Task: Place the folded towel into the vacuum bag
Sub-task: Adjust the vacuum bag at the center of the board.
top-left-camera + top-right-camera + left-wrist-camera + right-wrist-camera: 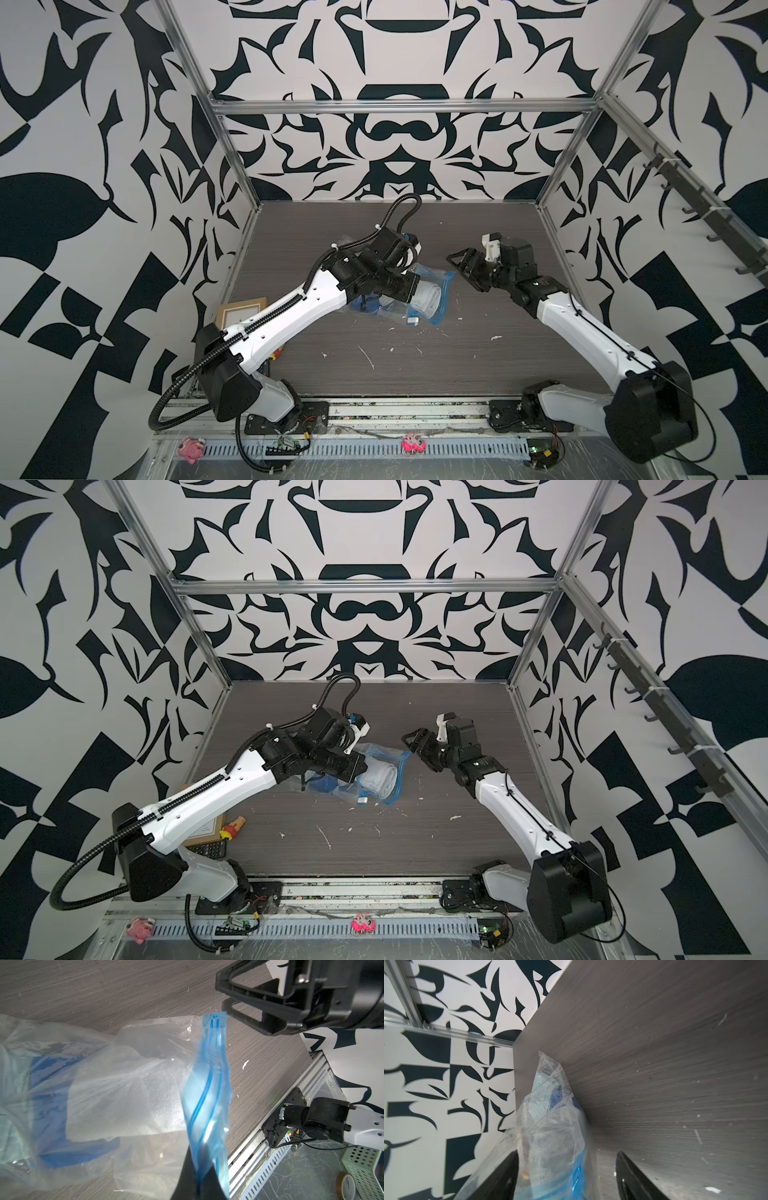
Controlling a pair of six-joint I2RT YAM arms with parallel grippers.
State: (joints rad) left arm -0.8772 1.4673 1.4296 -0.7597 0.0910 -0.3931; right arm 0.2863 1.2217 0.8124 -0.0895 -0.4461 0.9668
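Okay, my left gripper (197,1185) is clamped tight on the zip strip (207,1088) of the bag (149,1039). In the left wrist view the blue strip runs down between the two dark fingers (185,1178) and twists above them. That end of the bag stands up off the table (457,353), and the rest lies crumpled on the wood.

My right gripper (460,272) has its jaws spread wide and grips nothing that I can see. It sits just beside the far corner of the strip, and I cannot tell whether a finger touches it. In the right wrist view the blurred plastic shows between the spread fingers (631,1180) and overlaps one of them.

Inside the bag lies the towel (128,1101), white and folded, behind clear plastic with one edge up against the strip. In both top views it reads as a pale roll just under the left gripper's body. I cannot tell whether any of it pokes out of the mouth. Deeper in, a blue patch (52,1072) shows through the plastic. A small white clip (412,321) sits on the strip at its near end.

The bag lies mid-table, between the two arms and nearer the left one.

Past the table's front rail stands a pale green perforated basket (363,1165) with a tape roll (346,1185) by it; I cannot tell whether the roll is inside.
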